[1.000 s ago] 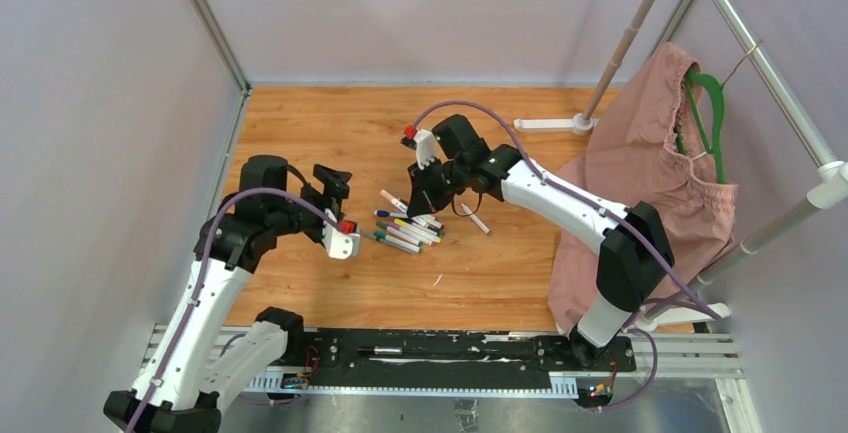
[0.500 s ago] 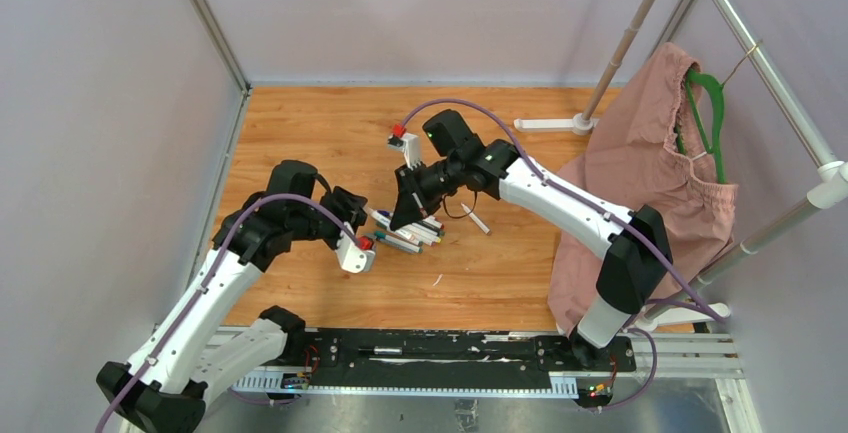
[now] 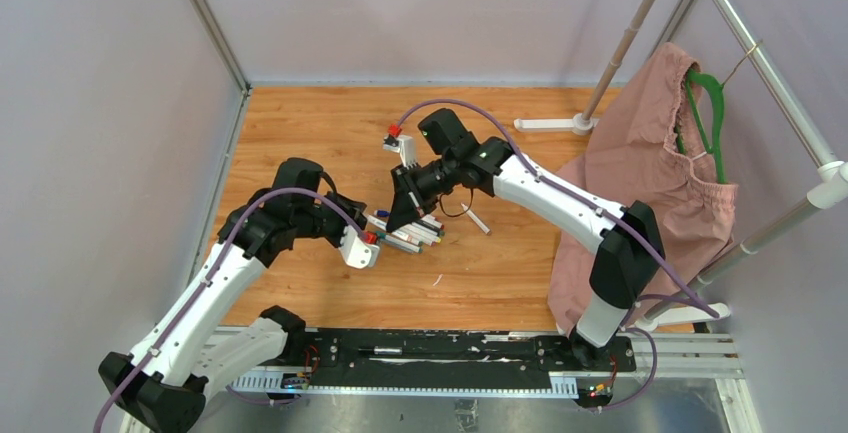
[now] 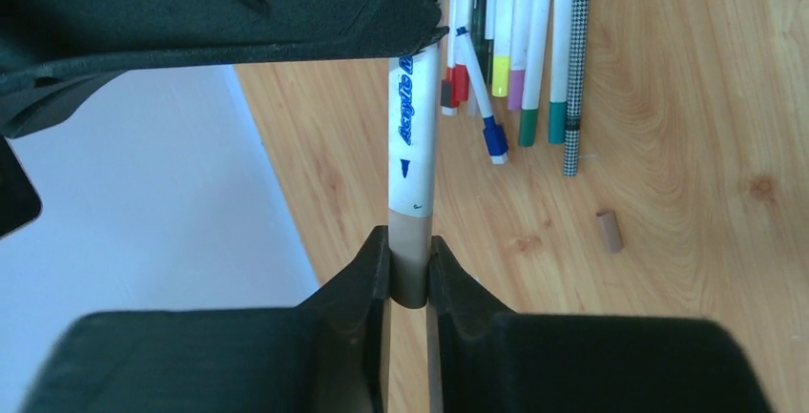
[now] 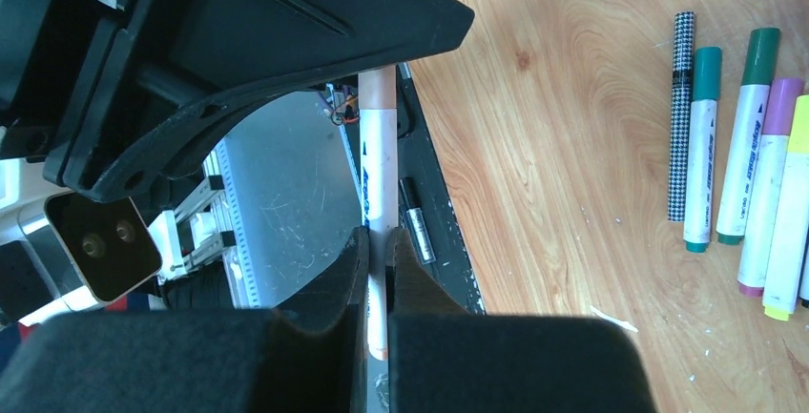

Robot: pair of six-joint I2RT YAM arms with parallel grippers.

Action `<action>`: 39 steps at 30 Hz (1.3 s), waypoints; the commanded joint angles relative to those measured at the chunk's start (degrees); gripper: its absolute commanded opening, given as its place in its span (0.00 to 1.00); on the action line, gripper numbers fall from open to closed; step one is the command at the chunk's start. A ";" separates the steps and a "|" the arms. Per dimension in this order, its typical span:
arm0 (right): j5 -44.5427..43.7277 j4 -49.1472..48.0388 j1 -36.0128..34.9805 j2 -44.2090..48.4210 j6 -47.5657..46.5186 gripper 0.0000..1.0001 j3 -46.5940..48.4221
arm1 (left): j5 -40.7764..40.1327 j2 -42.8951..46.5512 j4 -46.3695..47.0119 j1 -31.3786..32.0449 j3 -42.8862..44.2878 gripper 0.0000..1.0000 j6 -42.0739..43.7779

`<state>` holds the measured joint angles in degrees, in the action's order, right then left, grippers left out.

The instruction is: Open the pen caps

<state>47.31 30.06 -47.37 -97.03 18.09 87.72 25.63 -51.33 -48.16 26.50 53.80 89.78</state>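
My left gripper is closed on the brown cap of a white pen, and this cap sits on the end of the pen. My right gripper is clamped on the barrel of the same pen. The pen is stretched between my two grippers, above the table and not touching it.

The table is of orange-brown wood with a clear grain. On the wood, just beside my grippers, lies a group of other pens, side by side. They have coloured caps in red, blue, yellow, purple and green. One pen has a black-and-white check pattern. A loose brown cap lies alone on the wood near this group.

Pale grey walls close the table on the left and at the far side. At the right stands a metal clothes rack with a pink garment on a green hanger. A black rail runs along the near edge.
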 commanded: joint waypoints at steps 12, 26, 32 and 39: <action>2.91 -9.18 -0.79 -0.81 7.94 0.41 -1.70 | -1.39 -0.76 -0.27 1.27 2.49 0.00 -3.82; 4.93 -14.55 -0.50 -0.62 11.16 0.00 -5.89 | -2.92 -0.04 -0.40 1.27 2.78 0.33 -5.62; 8.02 -14.92 0.36 -0.75 9.04 0.00 -5.37 | 2.54 1.97 -1.26 1.27 3.08 0.67 -7.42; 10.67 -14.69 1.62 -1.39 7.40 0.00 -5.90 | 2.43 1.27 -3.91 1.27 3.46 0.52 -6.06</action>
<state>54.61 15.62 -46.65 -98.19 27.16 82.61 26.41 -50.04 -50.09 27.46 55.88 83.57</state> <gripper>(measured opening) 0.063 0.566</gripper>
